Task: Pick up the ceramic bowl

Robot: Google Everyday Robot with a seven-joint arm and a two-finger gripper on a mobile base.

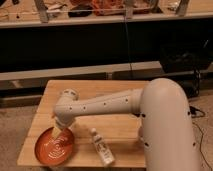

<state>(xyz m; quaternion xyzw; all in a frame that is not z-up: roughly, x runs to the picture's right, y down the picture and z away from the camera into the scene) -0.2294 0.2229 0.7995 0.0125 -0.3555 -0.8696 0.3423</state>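
The ceramic bowl (54, 146) is a wide, shallow orange-red dish with pale rings inside. It sits at the front left corner of the wooden table (115, 92). My white arm reaches left across the table, and my gripper (57, 131) points down at the bowl's far rim. Its tips are at or just inside that rim. The wrist housing hides much of the gripper.
A small clear bottle (101, 148) with a white cap lies on the table just right of the bowl. A dark counter (100, 45) with shelves and cluttered items runs along the back. Floor shows left of the table.
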